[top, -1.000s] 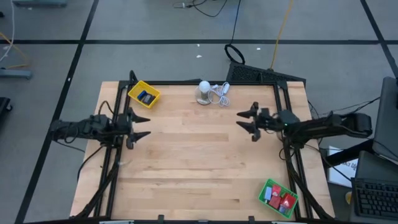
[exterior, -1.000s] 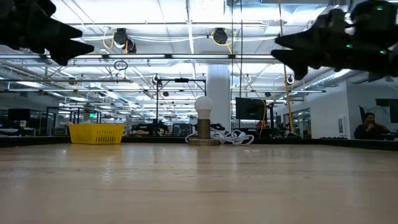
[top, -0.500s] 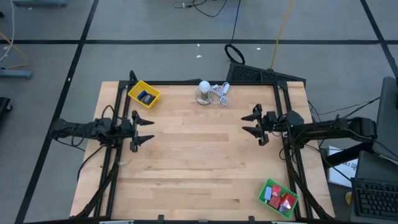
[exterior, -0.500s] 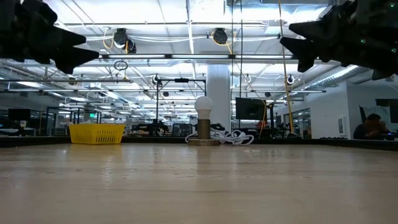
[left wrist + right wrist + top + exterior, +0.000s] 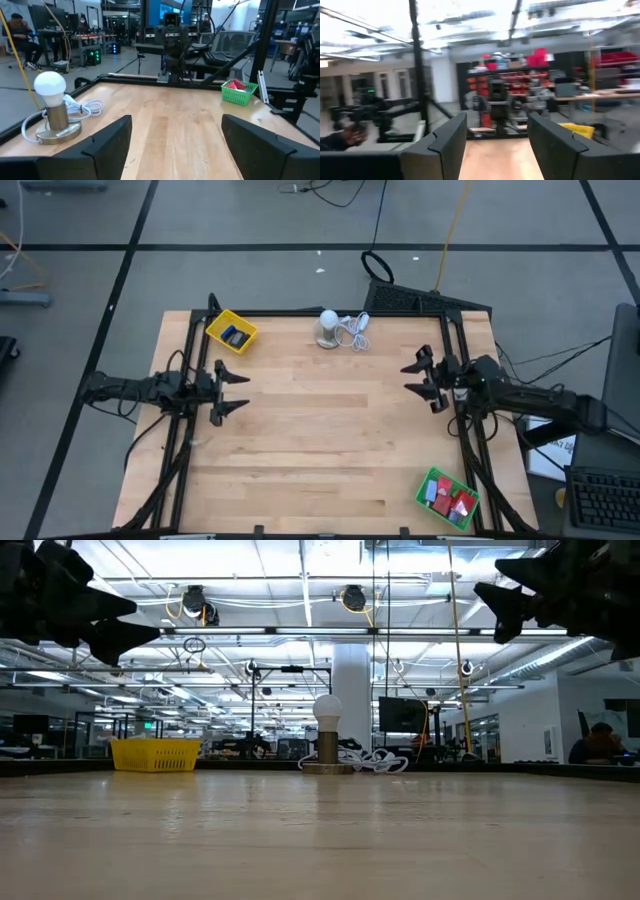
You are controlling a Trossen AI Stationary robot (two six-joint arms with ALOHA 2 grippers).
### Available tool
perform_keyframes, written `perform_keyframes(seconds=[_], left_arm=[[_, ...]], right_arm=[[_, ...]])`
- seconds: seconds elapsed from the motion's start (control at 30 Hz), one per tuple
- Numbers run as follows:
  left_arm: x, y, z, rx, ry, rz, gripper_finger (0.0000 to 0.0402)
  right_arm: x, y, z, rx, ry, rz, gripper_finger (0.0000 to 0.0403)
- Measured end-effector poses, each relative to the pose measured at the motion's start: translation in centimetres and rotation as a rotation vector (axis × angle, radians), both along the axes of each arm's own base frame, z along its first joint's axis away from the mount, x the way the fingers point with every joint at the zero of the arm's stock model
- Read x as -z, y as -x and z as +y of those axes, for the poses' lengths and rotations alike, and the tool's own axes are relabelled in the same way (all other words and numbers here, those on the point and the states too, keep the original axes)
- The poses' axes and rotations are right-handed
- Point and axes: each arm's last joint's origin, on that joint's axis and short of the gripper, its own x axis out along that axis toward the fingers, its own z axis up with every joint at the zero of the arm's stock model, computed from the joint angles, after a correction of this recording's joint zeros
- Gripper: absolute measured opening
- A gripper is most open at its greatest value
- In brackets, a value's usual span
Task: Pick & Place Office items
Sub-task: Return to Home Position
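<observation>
office items (image 5: pixel 455 502) lie in the green tray (image 5: pixel 423 486) and yellow tray (image 5: pixel 220 319); left tool (image 5: pixel 238 390) and right tool (image 5: pixel 407 378) hover open above the worktop (image 5: pixel 320 440).

The table (image 5: pixel 320 440) is pale honey-coloured wood striped with fine plank lines, and it stands on a grey floor (image 5: pixel 250 270) crossed by dark lines. The yellow tray (image 5: pixel 218 320) holds dark blue and black pieces (image 5: pixel 235 335), while the green tray (image 5: pixel 424 483) holds red blocks (image 5: pixel 462 502) and a blue block (image 5: pixel 429 494). The bulb (image 5: pixel 328 318) and its coiled cable (image 5: pixel 355 330) are white, and the left gripper (image 5: pixel 240 390) and right gripper (image 5: pixel 407 378) are both black.
</observation>
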Motion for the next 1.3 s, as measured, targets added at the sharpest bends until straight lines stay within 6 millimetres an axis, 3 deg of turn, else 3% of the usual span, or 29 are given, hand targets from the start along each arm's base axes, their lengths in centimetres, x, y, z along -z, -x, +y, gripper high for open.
perform_keyframes(seconds=[0.23, 0.47, 0.87, 1.3], left_arm=[[0.0, 0.0, 0.0, -0.001, -0.048, 0.005, 0.0311], [-0.2, 0.0, 0.0, -0.002, -0.044, -0.025, 0.0303], [-0.3, 0.0, 0.0, -0.002, -0.044, -0.03, 0.0318], [-0.3, 0.0, 0.0, -0.003, -0.044, -0.031, 0.0305]], right_arm=[[0.5, 0.8, -0.7, 0.287, -0.054, 0.041, 0.0197], [1.1, 1.2, -0.8, 0.39, -0.061, 0.091, 0.0196], [1.4, 1.2, 1.2, 0.19, -0.016, 0.116, 0.0196], [2.7, 1.1, 2.0, 0.259, -0.023, 0.249, 0.0196]])
